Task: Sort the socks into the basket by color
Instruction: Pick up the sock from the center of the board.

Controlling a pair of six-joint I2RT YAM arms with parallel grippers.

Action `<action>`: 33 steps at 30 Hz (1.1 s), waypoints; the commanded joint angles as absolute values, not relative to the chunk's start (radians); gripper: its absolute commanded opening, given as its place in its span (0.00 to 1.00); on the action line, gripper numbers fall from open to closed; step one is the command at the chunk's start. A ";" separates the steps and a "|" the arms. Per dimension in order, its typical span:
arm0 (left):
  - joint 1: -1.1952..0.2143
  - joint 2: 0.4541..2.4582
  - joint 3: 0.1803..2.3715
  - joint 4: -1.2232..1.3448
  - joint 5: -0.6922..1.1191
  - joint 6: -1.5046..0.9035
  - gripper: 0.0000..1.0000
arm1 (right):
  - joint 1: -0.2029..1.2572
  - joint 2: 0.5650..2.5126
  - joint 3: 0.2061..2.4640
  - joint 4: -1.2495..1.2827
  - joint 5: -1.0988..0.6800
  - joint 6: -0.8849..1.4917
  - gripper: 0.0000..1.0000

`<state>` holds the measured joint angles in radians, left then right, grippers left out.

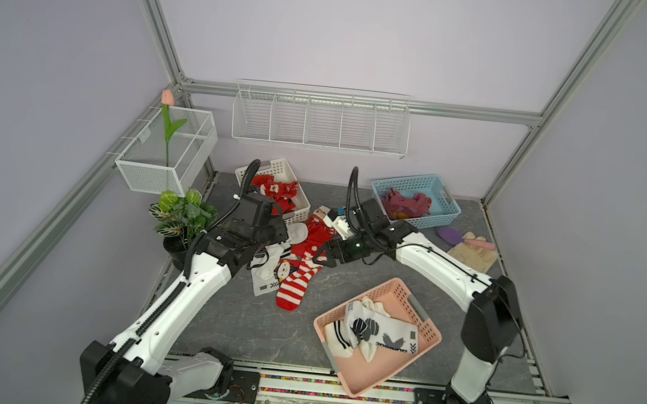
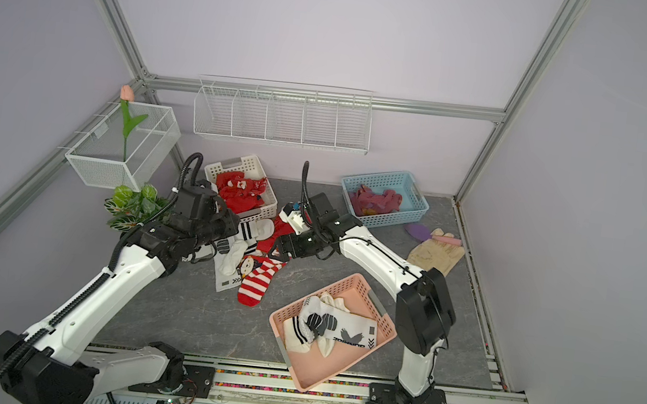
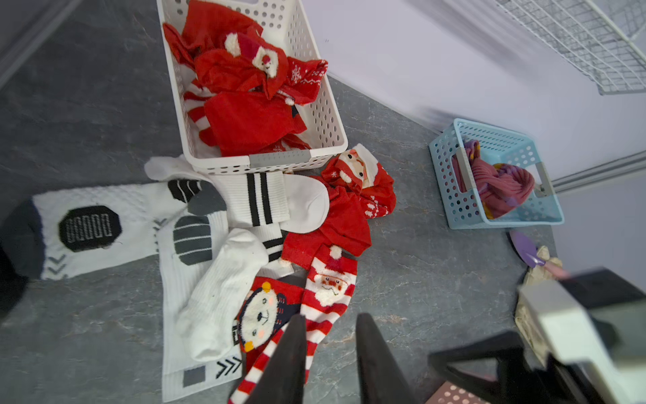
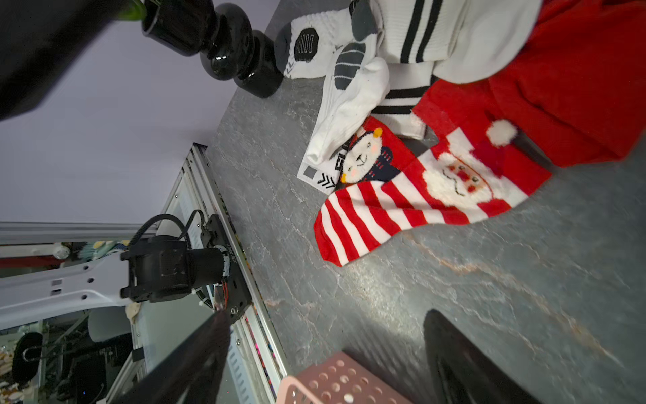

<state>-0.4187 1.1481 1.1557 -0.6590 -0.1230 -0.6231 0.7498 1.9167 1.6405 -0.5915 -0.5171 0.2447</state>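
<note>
Left wrist view: the left tool (image 3: 330,318) stands narrowly parted and empty over the loose socks (image 3: 255,203) on the table (image 3: 437,280). The right tool (image 4: 328,314) gapes wide, empty, near that pile.

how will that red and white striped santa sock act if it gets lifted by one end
The striped Santa sock will probably hang limp: it is soft knit, lying flat and bent on the table. It looks light, and its fuzzy Santa patch should grip rather than slip. It touches the bear sock, which may drag along.
</note>
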 commanded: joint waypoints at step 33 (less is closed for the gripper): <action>-0.425 0.864 1.080 -0.846 -0.162 -0.683 0.73 | 0.902 2.732 2.599 -0.721 -0.288 0.101 0.19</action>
<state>-0.4217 0.8677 1.0912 -0.8288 -0.1566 -0.6697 0.8951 2.7369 2.5828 -0.6987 -0.2989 0.1150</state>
